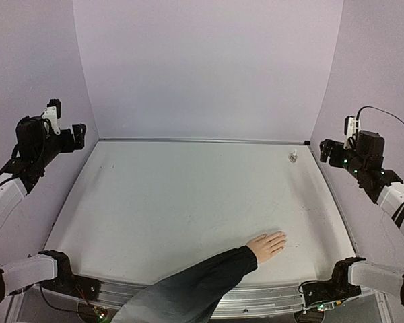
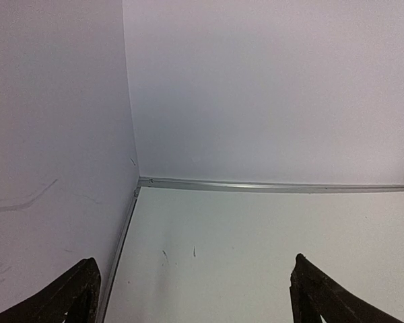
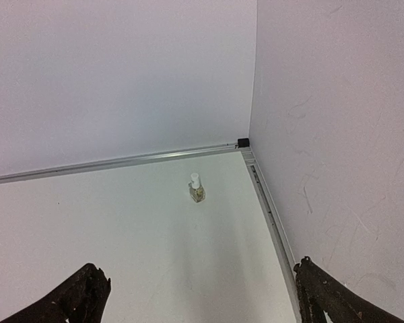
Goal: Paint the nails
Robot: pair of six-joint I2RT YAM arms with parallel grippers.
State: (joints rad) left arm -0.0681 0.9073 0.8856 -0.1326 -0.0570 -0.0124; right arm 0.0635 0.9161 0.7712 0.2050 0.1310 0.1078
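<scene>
Soft, even light fills all three views and leaves the white table [image 1: 188, 202] bright, while the wall [image 2: 256, 87] ahead of the left gripper [image 2: 194, 261] shades dimmer toward its corner. The overhead view bows at its edges. Both wrist views are faintly grainy, their fingers dark soft-edged silhouettes, and the bottle [image 3: 197, 189] ahead of the right gripper [image 3: 196, 264] is small yet fairly sharp

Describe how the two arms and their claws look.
Both arms alternate black joint housings with white link covers. The left arm and right arm each carry a small white camera module at the wrist; a black cable loops off the right one. The left claw and right claw are dark, tapered and rough-surfaced.
</scene>
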